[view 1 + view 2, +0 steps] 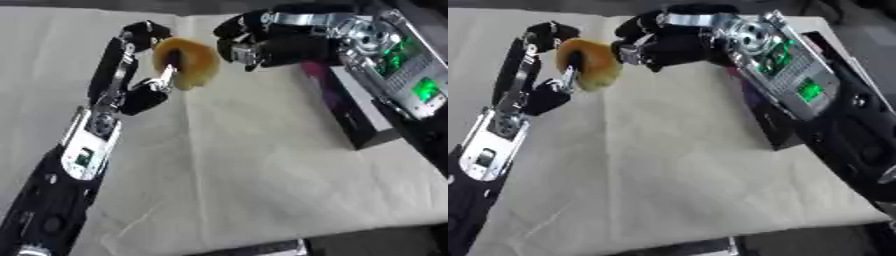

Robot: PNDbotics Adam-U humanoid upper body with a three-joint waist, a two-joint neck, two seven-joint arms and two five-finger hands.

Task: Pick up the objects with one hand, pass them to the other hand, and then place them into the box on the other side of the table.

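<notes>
From the left eye, the left hand (144, 75) is curled around a yellow bun (188, 62), held up above the table (262, 165).

From the right eye, the right hand (662, 42) has bent fingers beside the bun, holding nothing. The bun could drop if the left hand lets go too soon. The dark box (776, 127) waits on the right.

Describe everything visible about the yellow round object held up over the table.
The yellow object is rounded and golden-tan, like a bun or doughnut, with a matte, soft-looking surface. It is lifted above the cloth-covered table, held by the left robot hand, whose fingers curl over its top and left side. The right robot hand is close on its right with curled fingers; contact cannot be told.
</notes>
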